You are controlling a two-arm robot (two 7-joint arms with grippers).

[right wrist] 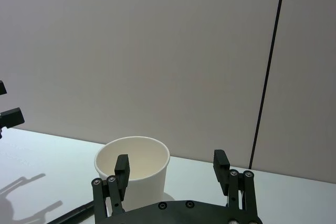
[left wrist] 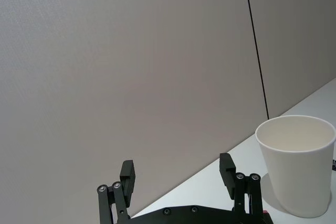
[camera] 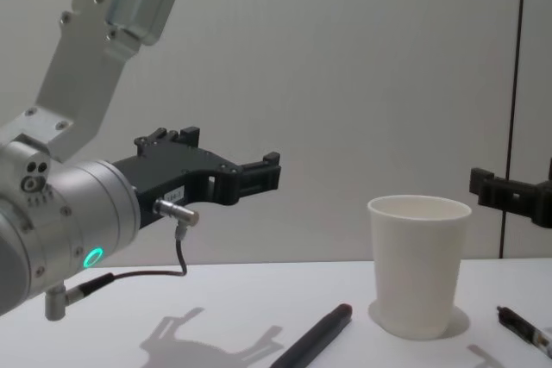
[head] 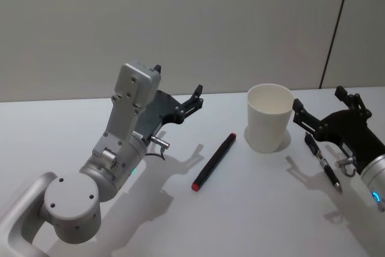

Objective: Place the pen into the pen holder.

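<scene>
- Nearest the head camera is the silver left arm, bent up from the lower left. Its left gripper point(head: 178, 82) hangs above the white table point(head: 180, 221) with its black fingers spread and nothing between them. A black pen with a red end point(head: 213, 162) lies flat between the arms, just beside the plain white tapered paper cup point(head: 269, 118) with a rolled rim. The cup stands upright and empty. A slim black pen with a silver tip point(head: 323, 164) lies under the right gripper point(head: 322, 103), which is also spread and empty. Which pen the task means I cannot tell.
- Left wrist view: the left gripper point(left wrist: 177, 174) gapes level at the wall, with the paper cup point(left wrist: 296, 166) off to one side. It looks like a waiting pose, not a reach.
- Right wrist view: the right gripper point(right wrist: 171, 167) is agape and the paper cup point(right wrist: 134, 171) stands behind its left finger. The red-ended pen point(right wrist: 73, 214) lies at the edge.
- Chest view: the left gripper point(camera: 231, 151) is held well above the table, with the red-ended pen point(camera: 315, 338) beneath it. The paper cup point(camera: 418, 265) stands between the pens, and the slim pen point(camera: 522, 329) lies below the right gripper point(camera: 517, 191). No pen is in the cup yet.
</scene>
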